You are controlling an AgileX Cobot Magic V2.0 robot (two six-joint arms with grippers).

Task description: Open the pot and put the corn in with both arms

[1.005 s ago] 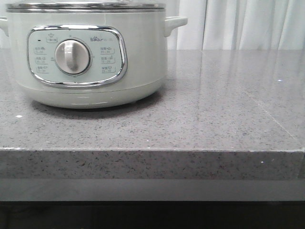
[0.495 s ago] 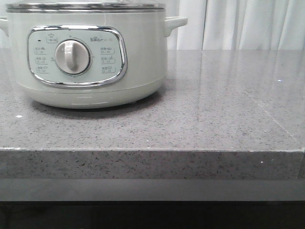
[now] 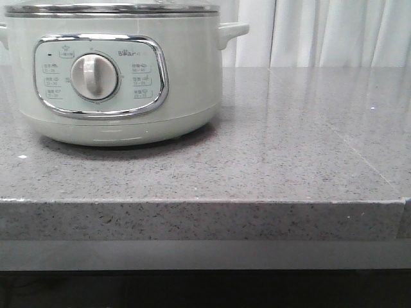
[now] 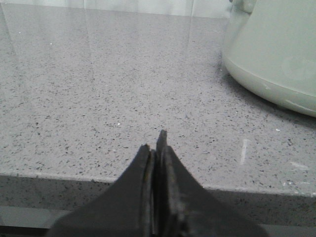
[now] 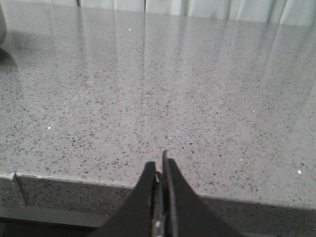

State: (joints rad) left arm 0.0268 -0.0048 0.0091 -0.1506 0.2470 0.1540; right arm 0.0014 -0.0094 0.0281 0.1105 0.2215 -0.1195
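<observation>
The pot sits on the left part of the grey speckled stone counter, control panel facing the camera, its dial dead centre in the chrome frame. The steel-rimmed lid is on, sitting flat across the top, and one side handle sticks out toward the white curtain behind.

Over to the left wrist view: the left gripper has its dark fingers pressed together, nothing between them, poised at the counter's front edge. The pot's lower wall curves in near it, but the two are apart.

In the right wrist view, the right gripper is the same story, fingers squeezed tight with nothing in them, hanging at the front edge over open counter. The pot barely peeks in at the far corner, well away.

No corn shows in any view.
</observation>
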